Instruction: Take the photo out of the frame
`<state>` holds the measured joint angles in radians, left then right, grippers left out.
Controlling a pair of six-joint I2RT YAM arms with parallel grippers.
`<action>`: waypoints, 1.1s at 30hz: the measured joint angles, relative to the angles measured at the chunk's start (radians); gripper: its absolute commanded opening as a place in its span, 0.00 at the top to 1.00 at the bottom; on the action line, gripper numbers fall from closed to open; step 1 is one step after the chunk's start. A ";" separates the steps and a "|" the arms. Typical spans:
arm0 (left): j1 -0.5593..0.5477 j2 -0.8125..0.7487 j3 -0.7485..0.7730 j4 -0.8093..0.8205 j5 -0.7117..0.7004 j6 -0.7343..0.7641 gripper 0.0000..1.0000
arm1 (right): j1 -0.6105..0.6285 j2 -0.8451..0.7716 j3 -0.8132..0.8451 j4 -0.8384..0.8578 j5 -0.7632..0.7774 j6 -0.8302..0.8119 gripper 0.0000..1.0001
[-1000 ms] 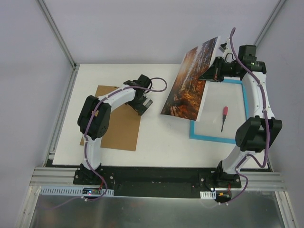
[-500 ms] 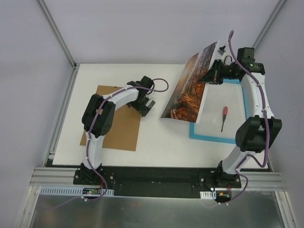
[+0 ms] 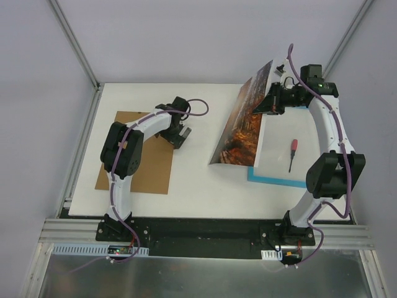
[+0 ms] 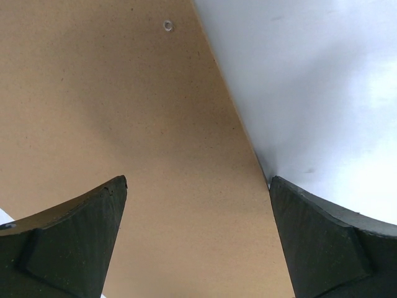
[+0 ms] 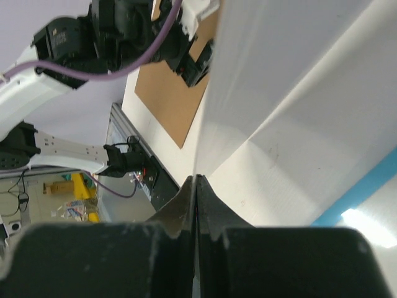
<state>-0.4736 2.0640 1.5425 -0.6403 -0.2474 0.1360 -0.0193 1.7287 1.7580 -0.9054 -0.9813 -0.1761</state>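
The photo [image 3: 244,124], a thin rectangular print of an orange-and-brown autumn forest, stands steeply tilted above the left side of the frame. Its picture side faces left and its white back faces right. Its upper edge is high and its lower edge is down near the counter; whether that edge touches cannot be told.

The right fingers [image 3: 272,103] are clenched on the upper edge of the photo. In the right wrist view the two tips [image 5: 183,205] meet on the sheet, and its white back extends away from them.

The frame [image 3: 277,179], a thin rectangle with a bright turquoise-blue front, lies flat on the white counter [image 3: 205,183] beneath and to the right of the photo. Only its near strip and a bit of its far strip are visible in the top view. A screwdriver [image 3: 293,153] with a red handle lies inside the frame outline.

A plain brown rectangular backing board [image 3: 149,171] lies flat on the left part of the counter, well apart from the frame. The left fingers [image 3: 177,135] are released, spread wide and grasping nothing, over the far right corner of the board. The left wrist view shows both tips [image 4: 74,236] above the board surface [image 4: 124,112], which has a small round hole [image 4: 167,25].
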 measured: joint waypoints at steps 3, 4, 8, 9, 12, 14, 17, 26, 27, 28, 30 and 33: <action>0.057 -0.010 -0.016 0.000 -0.002 0.012 0.05 | 0.050 0.000 -0.013 0.003 -0.006 0.001 1.00; 0.071 -0.013 -0.020 0.000 -0.002 0.014 0.05 | 0.072 0.000 -0.015 0.005 -0.010 0.003 1.00; 0.124 -0.024 -0.038 0.000 -0.014 0.037 0.06 | 0.157 0.000 -0.018 0.034 -0.040 0.016 1.00; 0.130 -0.027 -0.042 0.000 -0.019 0.041 0.06 | 0.176 0.000 -0.018 0.042 -0.052 0.020 1.00; 0.150 -0.038 -0.060 0.001 -0.030 0.059 0.06 | 0.220 0.000 -0.018 0.065 -0.092 0.042 1.00; 0.162 -0.044 -0.070 0.004 -0.038 0.069 0.06 | 0.238 0.000 -0.018 0.103 -0.127 0.071 0.99; 0.182 -0.051 -0.080 0.006 -0.049 0.082 0.06 | 0.246 -0.005 -0.026 0.171 -0.152 0.105 1.00; 0.245 -0.087 -0.096 0.006 -0.031 0.088 0.04 | 0.243 0.106 -0.135 0.209 -0.016 0.047 1.00; 0.246 -0.100 -0.097 0.005 -0.017 0.087 0.03 | 0.241 0.154 -0.135 0.209 0.006 0.034 1.00; 0.246 -0.114 -0.097 0.005 -0.002 0.085 0.03 | 0.240 0.207 -0.134 0.209 0.026 0.025 1.00; 0.245 -0.139 -0.097 0.007 0.023 0.082 0.03 | 0.238 0.305 -0.128 0.204 0.062 0.012 1.00; 0.244 -0.170 -0.097 0.006 0.060 0.076 0.03 | 0.237 0.447 -0.113 0.200 0.112 0.006 1.00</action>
<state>-0.2295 1.8942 1.4452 -0.6338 -0.1871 0.2119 0.2176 2.1761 1.6455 -0.7055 -0.8696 -0.1696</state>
